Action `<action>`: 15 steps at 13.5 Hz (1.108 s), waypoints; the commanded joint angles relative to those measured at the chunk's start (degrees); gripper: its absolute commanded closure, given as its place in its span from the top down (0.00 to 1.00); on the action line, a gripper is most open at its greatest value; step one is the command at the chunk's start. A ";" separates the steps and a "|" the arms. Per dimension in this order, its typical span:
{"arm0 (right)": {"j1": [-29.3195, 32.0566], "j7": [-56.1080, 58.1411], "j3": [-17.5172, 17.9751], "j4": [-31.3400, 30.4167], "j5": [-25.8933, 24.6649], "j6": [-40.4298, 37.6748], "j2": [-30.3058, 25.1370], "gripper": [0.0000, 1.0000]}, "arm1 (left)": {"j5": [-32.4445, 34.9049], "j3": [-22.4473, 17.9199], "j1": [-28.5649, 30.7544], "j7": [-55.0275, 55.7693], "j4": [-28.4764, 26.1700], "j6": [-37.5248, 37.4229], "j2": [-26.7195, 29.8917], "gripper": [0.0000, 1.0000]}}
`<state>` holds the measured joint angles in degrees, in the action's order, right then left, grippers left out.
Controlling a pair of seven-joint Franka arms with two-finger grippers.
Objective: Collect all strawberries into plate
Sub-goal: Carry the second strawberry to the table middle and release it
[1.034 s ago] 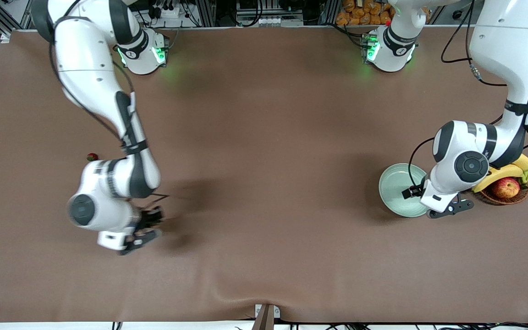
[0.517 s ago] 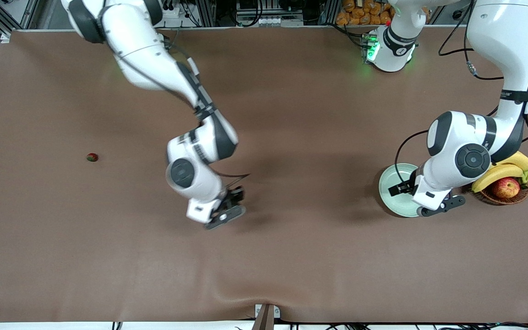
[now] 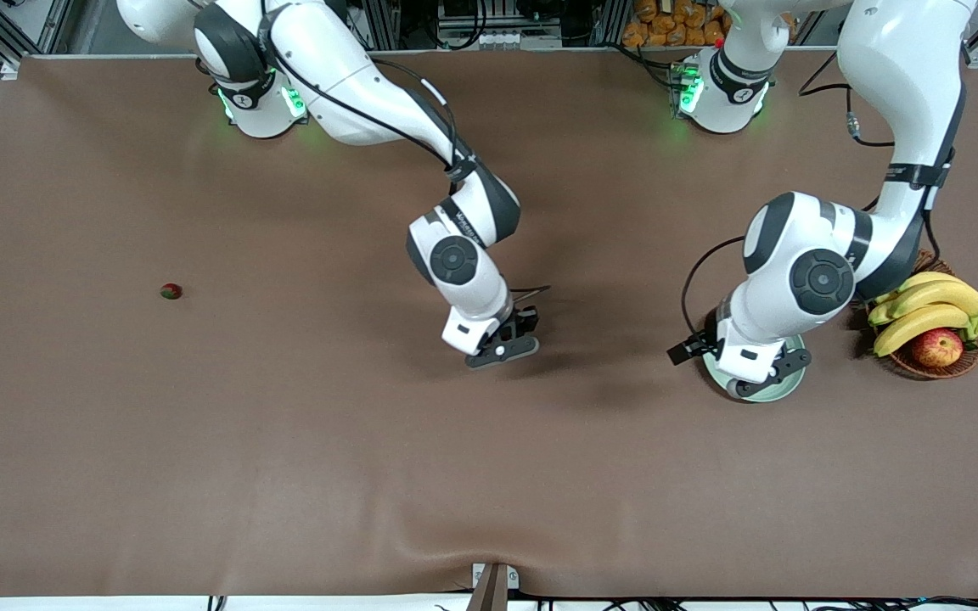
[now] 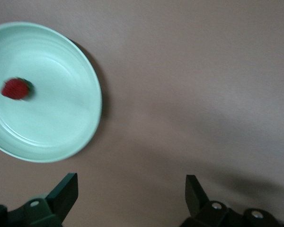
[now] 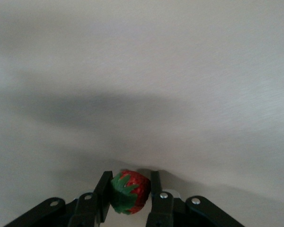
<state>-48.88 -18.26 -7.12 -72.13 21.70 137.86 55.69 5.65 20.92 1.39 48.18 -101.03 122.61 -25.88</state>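
1. Between the closed fingers of the right gripper (image 5: 128,194) sits a strawberry (image 5: 128,191), red with its green cap showing, clamped and carried in the air over the bare brown table (image 3: 489,475) near its middle.
2. Over the plate (image 3: 782,386) hangs the left gripper (image 4: 131,198), its fingers (image 4: 66,189) spread wide apart and holding nothing.
3. Inside the plate (image 4: 80,118), pale mint green, lies a second strawberry (image 4: 15,88), close to the middle.
4. Alone on the cloth at the right arm's end of the table rests a third strawberry (image 3: 171,291), well apart from both grippers and from the plate.
5. Just beside the plate, at the left arm's end, stands a wicker basket (image 3: 935,367) holding bananas (image 3: 926,305) and an apple (image 3: 937,347).
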 commanded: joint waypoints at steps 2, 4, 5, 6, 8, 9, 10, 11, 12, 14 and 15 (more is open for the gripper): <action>-0.42 -1.08 0.35 3.05 0.45 0.66 2.32 1.00 | -1.17 0.09 -2.35 3.49 2.77 -1.41 -2.59 1.00; -0.34 -1.17 0.26 3.05 0.10 0.48 0.83 1.00 | -1.17 0.09 -2.70 3.76 2.95 -1.32 -3.30 1.00; 0.35 -1.25 0.18 2.88 0.10 -0.13 -0.66 1.00 | -1.17 0.09 -3.40 4.63 3.21 -1.23 -3.39 1.00; 1.23 -1.25 -0.09 1.22 0.10 -0.83 -3.11 1.00 | -1.26 0.09 -4.10 5.77 3.47 -0.97 -3.91 1.00; 4.82 -0.82 -0.70 -1.68 0.01 -4.15 -8.12 1.00 | -1.17 0.09 -6.21 9.19 5.31 -0.88 -5.66 1.00; 6.67 -0.47 -2.10 -2.30 0.01 -7.48 -9.88 1.00 | -1.08 0.09 -7.52 11.12 6.54 -0.71 -6.80 1.00; 7.65 0.06 -4.11 -2.74 -0.08 -11.43 -11.38 1.00 | -1.08 0.09 -9.10 13.49 7.68 -0.70 -8.29 1.00; 7.83 0.41 -7.52 -3.27 -0.08 -15.47 -12.70 1.00 | -0.91 0.00 -10.60 15.95 9.69 -0.18 -10.22 1.00; 7.83 0.42 -11.04 -3.97 -0.08 -18.73 -13.93 1.00 | -0.73 0.00 -12.44 19.19 12.06 0.61 -12.33 1.00; 8.01 0.50 -17.46 -8.35 -0.08 -22.88 -17.09 1.00 | -0.47 -0.88 -17.44 26.40 14.72 2.80 -14.81 1.00; 7.83 1.90 -20.01 -12.72 -0.17 -22.72 -19.63 1.00 | -0.47 -1.49 -19.04 28.96 14.81 3.94 -15.51 1.00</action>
<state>-39.90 -17.76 -23.37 -75.51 21.54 114.98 41.87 5.43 20.83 -14.02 72.41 -89.71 125.61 -38.72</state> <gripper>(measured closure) 0.000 0.000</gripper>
